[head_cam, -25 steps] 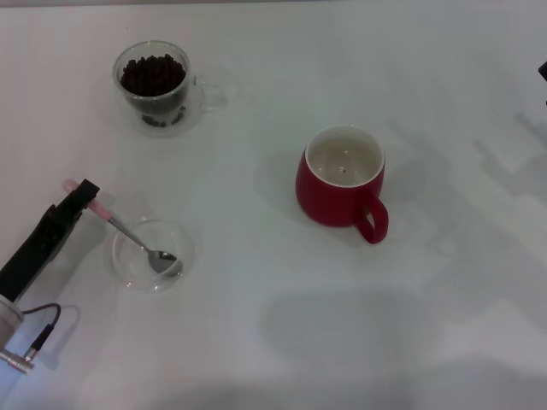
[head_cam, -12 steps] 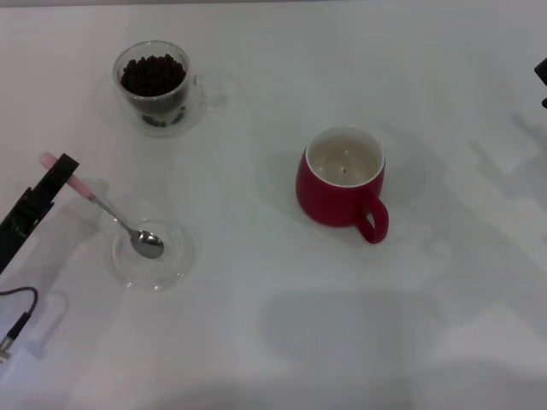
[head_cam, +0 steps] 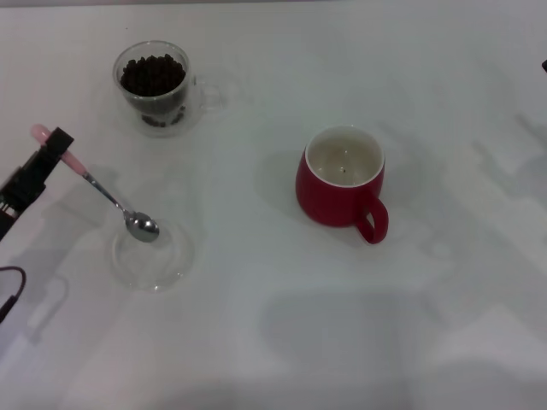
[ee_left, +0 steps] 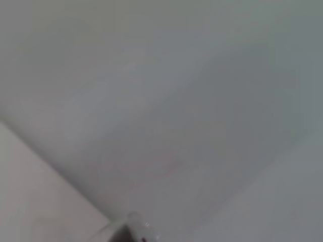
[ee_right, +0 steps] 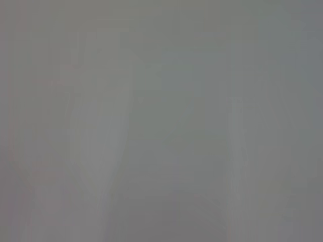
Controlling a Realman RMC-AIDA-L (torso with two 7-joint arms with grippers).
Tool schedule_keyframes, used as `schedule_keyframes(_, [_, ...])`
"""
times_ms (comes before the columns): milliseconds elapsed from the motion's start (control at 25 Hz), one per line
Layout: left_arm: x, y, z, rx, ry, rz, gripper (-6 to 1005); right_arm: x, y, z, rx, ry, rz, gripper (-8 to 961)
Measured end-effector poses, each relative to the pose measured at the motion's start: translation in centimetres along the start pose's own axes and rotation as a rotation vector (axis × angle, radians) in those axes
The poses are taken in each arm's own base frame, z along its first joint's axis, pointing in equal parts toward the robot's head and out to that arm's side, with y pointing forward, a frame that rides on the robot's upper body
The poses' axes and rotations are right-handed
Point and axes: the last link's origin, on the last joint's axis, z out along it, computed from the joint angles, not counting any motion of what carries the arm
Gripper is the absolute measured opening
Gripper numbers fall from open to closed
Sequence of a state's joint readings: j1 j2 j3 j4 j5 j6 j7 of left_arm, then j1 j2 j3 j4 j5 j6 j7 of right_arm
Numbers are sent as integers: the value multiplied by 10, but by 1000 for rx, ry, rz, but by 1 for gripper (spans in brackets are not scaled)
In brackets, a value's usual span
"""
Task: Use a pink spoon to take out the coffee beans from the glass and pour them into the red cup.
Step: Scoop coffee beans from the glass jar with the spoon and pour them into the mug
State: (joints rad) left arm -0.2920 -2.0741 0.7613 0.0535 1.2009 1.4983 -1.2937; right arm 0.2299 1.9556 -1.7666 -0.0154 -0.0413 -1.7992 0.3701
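My left gripper (head_cam: 54, 145) is at the left edge of the head view, shut on the pale pink handle of the pink spoon (head_cam: 102, 190). The spoon hangs tilted, its metal bowl (head_cam: 142, 226) just above the far rim of a shallow clear dish (head_cam: 162, 266). The glass (head_cam: 156, 87) with a heap of coffee beans (head_cam: 153, 73) stands at the far left, beyond the gripper. The red cup (head_cam: 342, 181) stands in the middle, its handle toward the front right, one small speck inside. Only a dark bit of my right arm (head_cam: 544, 65) shows at the right edge.
The white table (head_cam: 282, 325) spreads around the objects. The left wrist view shows only pale table surface and the clear rim of a glass with something dark in it at its bottom edge. The right wrist view shows plain grey.
My left gripper has risen with the spoon. The spoon's bowl has lifted out of the shallow dish and now hangs over its far rim.
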Motion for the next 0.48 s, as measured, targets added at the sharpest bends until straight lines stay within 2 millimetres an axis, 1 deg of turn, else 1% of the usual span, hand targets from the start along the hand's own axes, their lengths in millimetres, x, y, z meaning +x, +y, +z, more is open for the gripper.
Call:
schedule_keyframes(400, [26,5,5,-67,22,77,130,-1,1,1,2,-11,0,846])
schedule_keyframes(480, [29,5,6,-70,24,84,131,-1,1,1,4,-13,-1,846])
